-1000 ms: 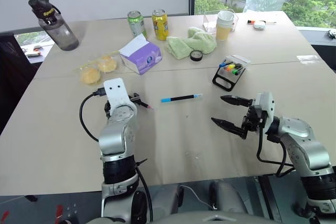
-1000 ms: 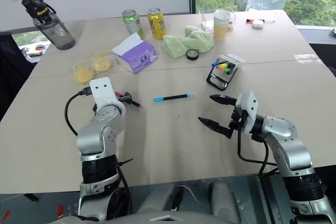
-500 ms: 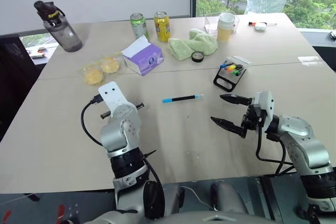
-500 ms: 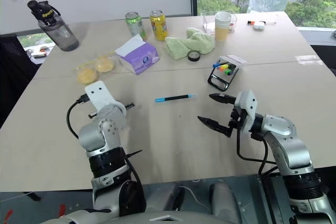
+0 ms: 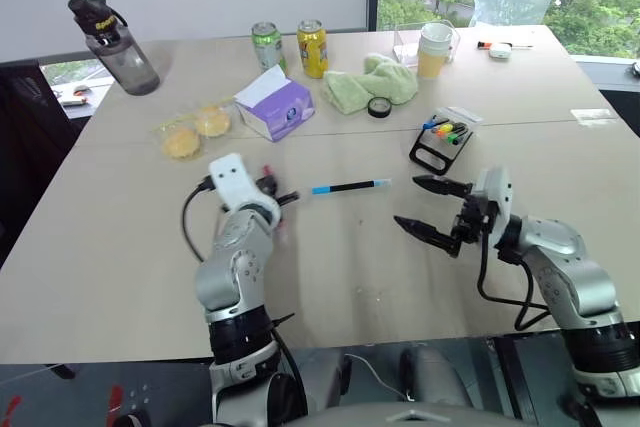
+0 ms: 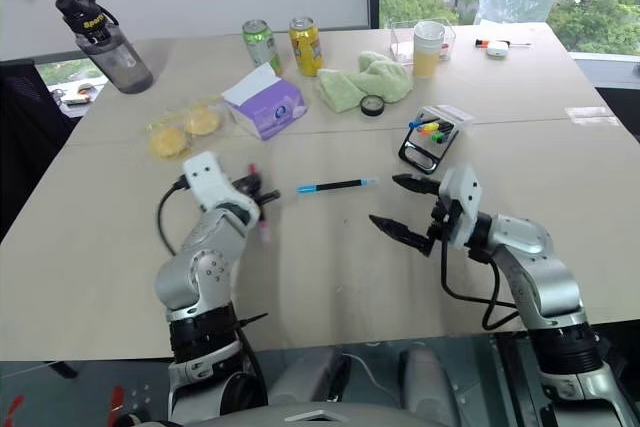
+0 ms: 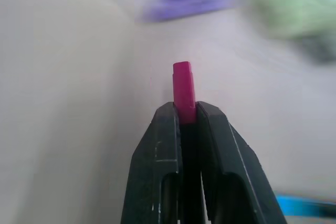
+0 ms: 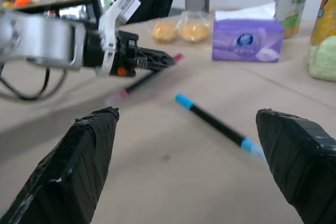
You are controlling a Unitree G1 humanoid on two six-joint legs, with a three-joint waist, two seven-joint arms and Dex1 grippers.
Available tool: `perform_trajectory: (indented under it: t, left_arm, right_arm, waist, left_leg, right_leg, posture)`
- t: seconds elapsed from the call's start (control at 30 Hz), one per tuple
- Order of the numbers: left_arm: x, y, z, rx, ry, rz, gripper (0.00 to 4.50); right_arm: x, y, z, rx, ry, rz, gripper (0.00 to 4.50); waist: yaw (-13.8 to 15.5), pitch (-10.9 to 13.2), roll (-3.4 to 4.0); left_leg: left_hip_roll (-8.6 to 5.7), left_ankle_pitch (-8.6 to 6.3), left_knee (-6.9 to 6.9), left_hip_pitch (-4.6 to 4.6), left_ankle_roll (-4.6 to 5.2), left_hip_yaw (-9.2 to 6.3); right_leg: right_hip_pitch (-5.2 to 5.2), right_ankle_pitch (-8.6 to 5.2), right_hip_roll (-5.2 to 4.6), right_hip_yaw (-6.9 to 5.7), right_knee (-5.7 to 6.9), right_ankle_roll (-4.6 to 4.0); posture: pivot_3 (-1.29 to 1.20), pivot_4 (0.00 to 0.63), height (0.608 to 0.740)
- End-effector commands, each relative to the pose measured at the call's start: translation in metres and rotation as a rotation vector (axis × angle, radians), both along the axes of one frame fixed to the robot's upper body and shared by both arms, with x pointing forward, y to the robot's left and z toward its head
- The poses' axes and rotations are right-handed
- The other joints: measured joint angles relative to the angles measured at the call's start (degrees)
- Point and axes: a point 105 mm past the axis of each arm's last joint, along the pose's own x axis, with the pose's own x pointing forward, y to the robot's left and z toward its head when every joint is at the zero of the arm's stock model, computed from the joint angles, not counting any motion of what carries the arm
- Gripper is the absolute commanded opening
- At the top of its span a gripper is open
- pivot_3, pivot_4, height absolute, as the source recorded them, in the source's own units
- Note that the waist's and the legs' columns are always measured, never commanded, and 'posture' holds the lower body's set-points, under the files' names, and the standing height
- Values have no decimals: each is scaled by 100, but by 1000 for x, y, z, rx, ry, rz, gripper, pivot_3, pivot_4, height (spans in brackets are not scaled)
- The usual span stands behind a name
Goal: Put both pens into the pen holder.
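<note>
The left end effector (image 7: pixel 186 124) is closed on the pink pen (image 7: pixel 183 92) (light, stiff, probably slippery) near its cap; the right end effector (image 5: pixel 432 207) is wide open, empty, above the bench (image 5: pixel 120 247) middle.

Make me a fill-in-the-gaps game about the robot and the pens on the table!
1. The left pincer is shut on the pen with the ____ cap.
2. The blue-capped pen lies flat on the ____.
3. The right pincer has its fingers ____.
4. The pen holder already has coloured ____ inside.

Missing words: pink; table; open; markers
</note>
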Motion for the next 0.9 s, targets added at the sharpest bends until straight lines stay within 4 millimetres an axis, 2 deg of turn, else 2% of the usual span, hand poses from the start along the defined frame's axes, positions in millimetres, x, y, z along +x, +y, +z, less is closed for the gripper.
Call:
perform_trajectory:
  t: [0.03, 0.13, 0.27, 0.43, 0.73, 0.83, 0.87, 0.9]
  left_arm:
    - [-27, -46, 77, -111, -381, -343, 94]
    - [-44, -60, 94, -205, -493, -521, 94]
    - [-65, -64, 107, -366, -588, -721, 94]
    - [-72, -63, 107, -409, -595, -815, 94]
    - [-82, -72, 103, -416, -576, -918, 94]
    - [-84, -74, 101, -416, -569, -939, 0]
    - [-84, -77, 99, -405, -560, -948, 0]
    - [-83, -79, 98, -398, -551, -956, 0]
  right_arm:
    - [-2, 17, 29, 75, 3, 48, 4500]
    - [-9, 31, 44, 129, 83, 105, 4500]
    - [-26, 47, 54, 156, 256, 223, 4500]
    - [-26, 53, 71, 239, 369, 265, 4500]
    - [-32, 58, 76, 247, 427, 287, 4500]
    - [-31, 59, 76, 239, 432, 267, 3688]
    - [-31, 60, 77, 240, 433, 265, 3174]
    - [-31, 61, 77, 241, 434, 263, 2929]
  waist:
    - [-37, 1, -1]
    - [-78, 2, 1]
    - [-117, 2, 1]
    - [-128, 2, 1]
    - [-155, 2, 1]
    - [-172, 2, 1]
    - [-173, 2, 1]
    - [-173, 2, 1]
  left_leg:
    - [0, 0, -2, -4, 0, 0]
    - [2, 0, -12, -3, 1, 2]
    - [5, 0, -14, -3, 1, -3]
    - [4, 0, -9, -2, 3, -4]
    - [3, -1, -11, -5, 4, -6]
    - [3, -1, -12, -4, 4, -6]
    - [3, -1, -12, -3, 4, -6]
    - [3, -1, -12, -3, 4, -6]
  right_leg:
    - [-4, 0, 0, 1, -3, 0]
    - [-7, 0, 1, 3, -10, 0]
    - [-6, 0, 2, 3, -14, -1]
    - [-3, 0, 2, 4, -13, -1]
    - [-4, 0, 1, 2, -18, -1]
    - [-4, 0, 2, 3, -18, -1]
    - [-4, 0, 2, 3, -17, -1]
    - [-4, 0, 2, 3, -17, -1]
  posture:
    - [0, 150, 740]
    - [0, 150, 740]
    - [0, 150, 740]
    - [0, 150, 740]
    - [0, 150, 740]
    - [0, 150, 740]
    - [0, 150, 740]
    - [0, 150, 740]
